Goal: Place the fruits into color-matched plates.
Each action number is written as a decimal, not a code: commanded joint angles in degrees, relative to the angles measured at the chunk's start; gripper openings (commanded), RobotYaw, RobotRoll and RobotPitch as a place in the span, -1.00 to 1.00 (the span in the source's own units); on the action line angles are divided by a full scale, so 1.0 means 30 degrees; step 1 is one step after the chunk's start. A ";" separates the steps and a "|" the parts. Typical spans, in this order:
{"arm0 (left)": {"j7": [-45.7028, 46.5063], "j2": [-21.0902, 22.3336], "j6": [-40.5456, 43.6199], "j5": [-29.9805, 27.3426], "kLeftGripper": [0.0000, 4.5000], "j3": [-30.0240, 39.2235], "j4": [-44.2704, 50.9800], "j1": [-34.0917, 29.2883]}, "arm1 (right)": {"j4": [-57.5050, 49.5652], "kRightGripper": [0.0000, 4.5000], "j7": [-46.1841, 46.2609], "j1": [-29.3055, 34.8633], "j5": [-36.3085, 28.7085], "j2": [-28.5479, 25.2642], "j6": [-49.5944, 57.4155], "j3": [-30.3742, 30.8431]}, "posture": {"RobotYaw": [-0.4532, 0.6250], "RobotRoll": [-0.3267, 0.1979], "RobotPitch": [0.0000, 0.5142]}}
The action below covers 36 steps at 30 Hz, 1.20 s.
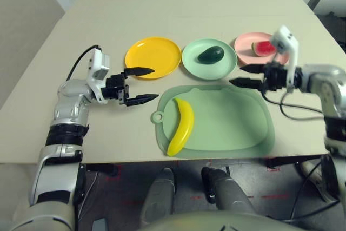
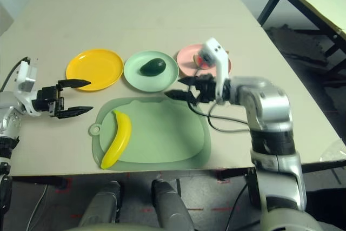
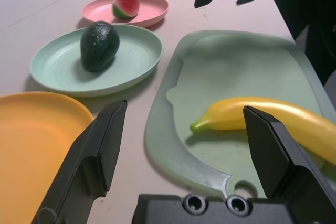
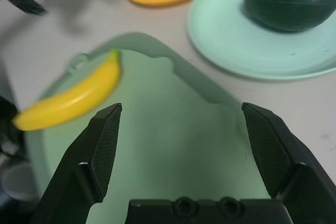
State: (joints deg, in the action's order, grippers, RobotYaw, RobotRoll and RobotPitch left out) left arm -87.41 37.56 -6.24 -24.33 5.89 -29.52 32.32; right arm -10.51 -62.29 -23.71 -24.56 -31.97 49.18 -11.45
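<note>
On a beige tabletop [image 1: 81,41], the dark green oval toy avocado [image 1: 211,54] and red watermelon wedge [image 1: 263,48] already sit in the pale mint [image 1: 192,63] and pink plastic plates [image 1: 243,44] at upper centre and upper right. The curved yellow toy banana [image 1: 181,126] lies on the pale green mat [image 1: 238,128] at lower centre, the yellow-orange plate [image 1: 162,52] bare above it. Both the left gripper [image 1: 138,85] and right gripper [image 1: 247,76] are spread wide and empty; the left, nearer one should probably straddle the banana's middle before pinching.
</note>
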 commanded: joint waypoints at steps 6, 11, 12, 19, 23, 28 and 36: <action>-0.0399 0.0534 -0.0042 0.0280 1.00 -0.0153 0.0089 -0.0184 | 0.0828 0.99 -0.5030 0.4633 -0.0217 -0.0949 -1.0995 0.0142 | -0.22 0.25 -0.22; -0.1660 0.1458 -0.0645 0.0841 1.00 -0.1447 0.0572 0.0062 | 0.1786 0.99 -0.7677 0.6085 0.0202 -0.1553 -1.6141 0.1302 | -0.22 0.25 -0.24; -0.1691 0.1710 -0.0764 0.0812 1.00 -0.1846 0.0715 0.0176 | 0.1885 0.99 -0.7651 0.6009 0.0137 -0.1471 -1.6619 0.1394 | -0.22 0.25 -0.24; -0.1696 0.3623 -0.5916 0.1014 1.00 -0.7823 0.2277 0.2307 | 0.2456 0.99 -0.6933 0.5762 0.0063 -0.1370 -1.7976 0.2069 | -0.23 0.25 -0.30; -0.1696 0.4163 -0.8127 -0.0195 1.00 -1.2287 0.3223 0.4545 | 0.2262 0.99 -0.6615 0.6273 -0.0012 -0.1427 -1.8264 0.2488 | -0.28 0.25 -0.33; -0.1696 0.4100 -1.0012 -0.1361 1.00 -1.7388 0.2607 0.7950 | 0.1323 0.99 -0.6000 0.7167 0.0007 -0.1307 -1.8691 0.2964 | -0.36 0.25 -0.33; -0.1696 0.1615 -1.5882 0.0335 1.00 -2.3615 -0.3258 1.2205 | 0.0036 0.99 -0.4289 0.8502 -0.0113 -0.1244 -1.8632 0.3055 | -0.47 0.25 -0.33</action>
State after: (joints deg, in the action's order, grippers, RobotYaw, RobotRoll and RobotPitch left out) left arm -92.01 43.19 -50.43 -25.04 -62.39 -36.26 67.75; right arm -8.95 -76.44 0.81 -24.47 -35.81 -6.78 -2.25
